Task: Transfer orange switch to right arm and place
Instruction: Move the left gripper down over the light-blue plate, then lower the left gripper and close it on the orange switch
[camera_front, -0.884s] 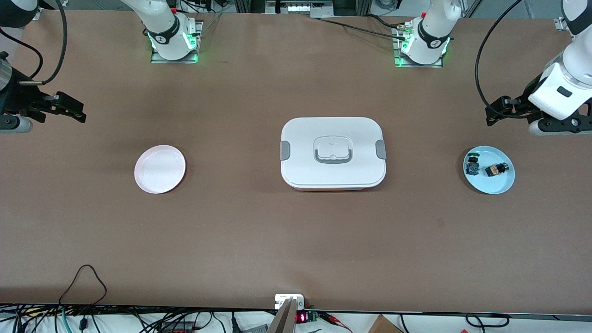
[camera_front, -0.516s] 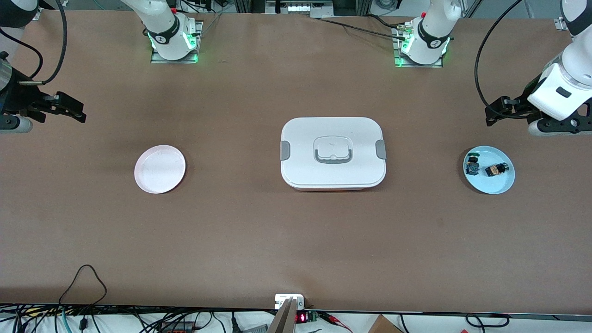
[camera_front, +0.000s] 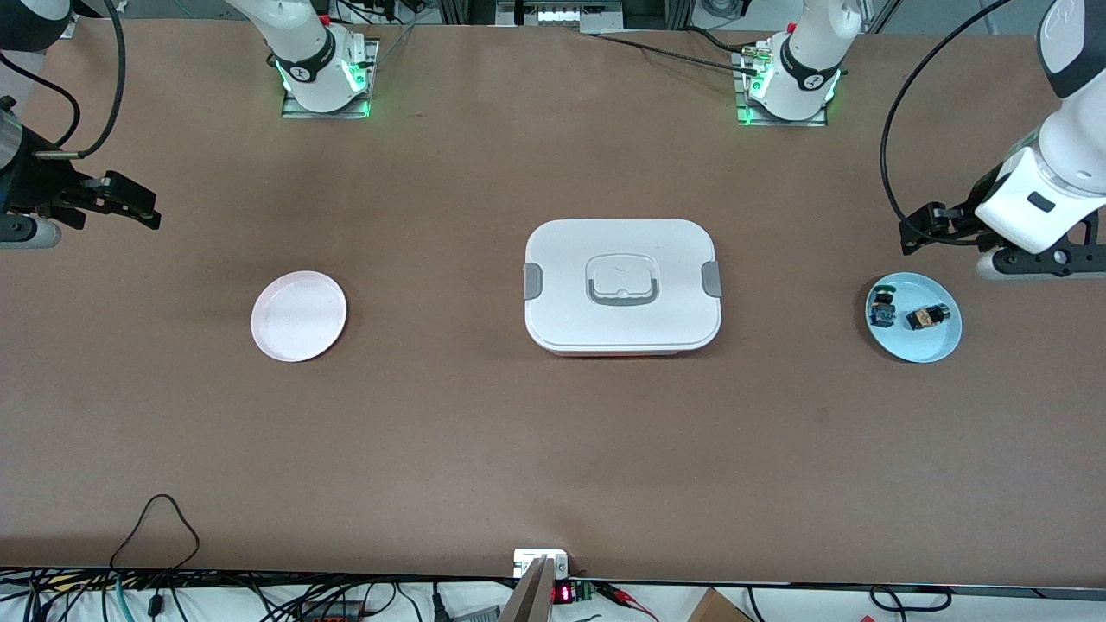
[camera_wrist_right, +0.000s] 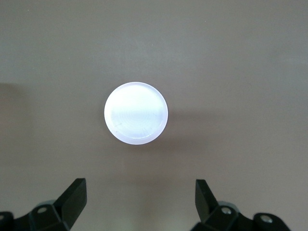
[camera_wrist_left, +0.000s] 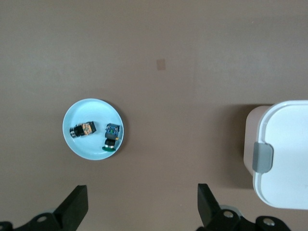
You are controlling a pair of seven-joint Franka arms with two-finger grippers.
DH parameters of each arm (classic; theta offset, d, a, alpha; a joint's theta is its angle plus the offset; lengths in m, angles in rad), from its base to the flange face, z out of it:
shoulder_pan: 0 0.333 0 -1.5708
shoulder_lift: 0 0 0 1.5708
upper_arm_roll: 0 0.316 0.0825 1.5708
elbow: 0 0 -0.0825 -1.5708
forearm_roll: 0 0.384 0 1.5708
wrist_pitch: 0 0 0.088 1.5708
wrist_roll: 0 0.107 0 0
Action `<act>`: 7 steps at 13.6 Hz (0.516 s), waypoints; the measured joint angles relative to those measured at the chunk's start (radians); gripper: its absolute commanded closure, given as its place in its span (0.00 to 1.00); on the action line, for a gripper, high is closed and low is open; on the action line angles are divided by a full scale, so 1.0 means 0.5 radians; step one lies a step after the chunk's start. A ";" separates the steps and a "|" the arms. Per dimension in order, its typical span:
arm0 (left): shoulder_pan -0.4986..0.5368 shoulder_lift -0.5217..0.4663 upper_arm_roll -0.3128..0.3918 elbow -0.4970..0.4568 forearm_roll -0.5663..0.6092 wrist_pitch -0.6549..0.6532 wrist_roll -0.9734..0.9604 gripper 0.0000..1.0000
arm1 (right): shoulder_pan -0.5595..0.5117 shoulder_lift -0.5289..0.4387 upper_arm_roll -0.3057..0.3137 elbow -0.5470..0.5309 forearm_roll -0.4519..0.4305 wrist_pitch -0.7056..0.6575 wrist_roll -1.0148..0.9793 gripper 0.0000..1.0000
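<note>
The orange switch (camera_front: 924,318) lies on its side on a light blue plate (camera_front: 916,350) at the left arm's end of the table, beside a small blue-and-green switch (camera_front: 882,309). The left wrist view shows the orange switch (camera_wrist_left: 83,130) and the plate (camera_wrist_left: 91,109) too. My left gripper (camera_front: 918,231) is open and empty in the air, over the bare table just off the plate's rim; its jaws (camera_wrist_left: 142,190) stand wide apart. My right gripper (camera_front: 130,207) is open and empty, waiting over the table near the pink plate (camera_front: 298,315).
A closed white lunch box (camera_front: 622,285) with grey clips stands in the middle of the table; its edge shows in the left wrist view (camera_wrist_left: 286,154). The pink plate (camera_wrist_right: 136,113) holds nothing. Cables run along the table's near edge.
My left arm has come down and closer to the blue plate. The right arm and all the objects have not moved.
</note>
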 measured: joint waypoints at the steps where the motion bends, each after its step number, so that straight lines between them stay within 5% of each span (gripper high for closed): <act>1: -0.009 0.047 -0.002 0.054 -0.001 0.001 0.000 0.00 | 0.000 0.000 0.000 0.000 0.000 0.000 0.000 0.00; 7: -0.073 0.288 -0.004 0.233 -0.001 -0.024 -0.001 0.00 | 0.000 0.000 0.000 0.001 0.000 0.000 0.000 0.00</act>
